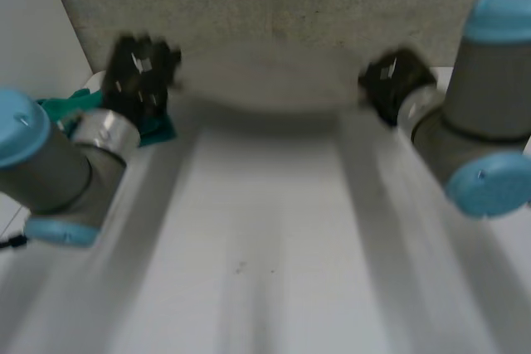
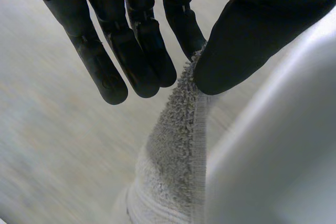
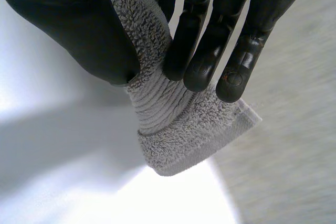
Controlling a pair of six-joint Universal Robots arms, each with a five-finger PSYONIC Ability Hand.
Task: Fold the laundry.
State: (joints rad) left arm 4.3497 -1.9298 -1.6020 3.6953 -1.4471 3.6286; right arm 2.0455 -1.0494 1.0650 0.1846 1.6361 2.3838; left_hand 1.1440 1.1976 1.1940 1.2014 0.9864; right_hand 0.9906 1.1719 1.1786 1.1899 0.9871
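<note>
The grey towel (image 1: 274, 31) spans between the left hand (image 2: 131, 51) and the right hand (image 3: 79, 30), each pinching its near edge between thumb and fingers.

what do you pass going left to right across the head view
left arm → left hand → towel held up between the two hands → right hand → right arm

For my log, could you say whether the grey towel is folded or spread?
Spread: the towel stretches wide between left hand and right hand, each pinching its near edge.
</note>
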